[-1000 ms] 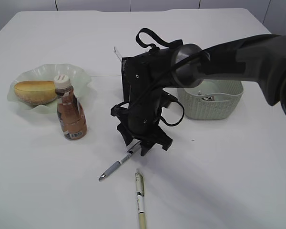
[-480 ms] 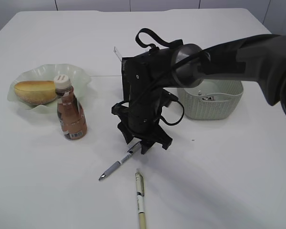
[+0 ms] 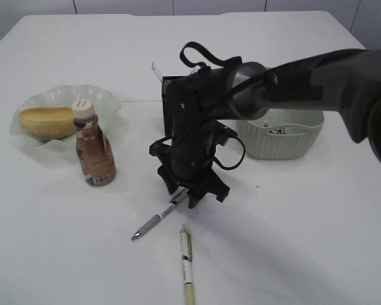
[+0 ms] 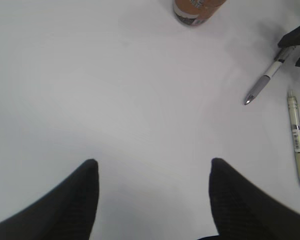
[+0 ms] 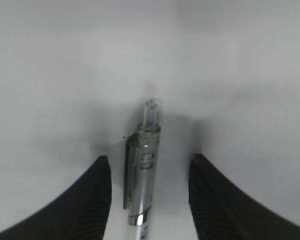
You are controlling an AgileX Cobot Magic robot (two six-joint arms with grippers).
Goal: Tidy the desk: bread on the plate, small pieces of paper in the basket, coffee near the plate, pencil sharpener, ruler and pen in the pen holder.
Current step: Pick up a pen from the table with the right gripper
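- White desk (image 3: 305,241) fills the room's foreground, with a thin seam running across it behind the plate.
- On the left the bread (image 3: 47,122) lies in the wavy green plate (image 3: 105,98), and the coffee bottle (image 3: 94,149) stands just beside the plate's near edge.
- At the right the basket (image 3: 286,143) sits with a few small scraps inside; the black pen holder (image 3: 171,86) is mostly hidden behind the arm, a clear ruler (image 3: 156,70) poking out of it.
- Two pens lie loose on the desk: a silver pen (image 3: 155,220) at a slant, and a pale yellow pen (image 3: 187,267) just beside it, nearer the front edge.
- The right gripper (image 3: 189,194) hangs low over the clip end of the silver pen, its jaws spread with the barrel lying between them and not yet pinched; the wrist view shows a clear gap on each side.
- The left gripper (image 4: 152,170) hovers over bare desk, jaws wide apart and empty.
- My guess is that the pen is light, stiff and smooth, so it may roll or slip sideways as the jaws close.
- Taking it across the barrel near the clip, where it lies now, looks sensible; the long end would then tip into the holder easily.
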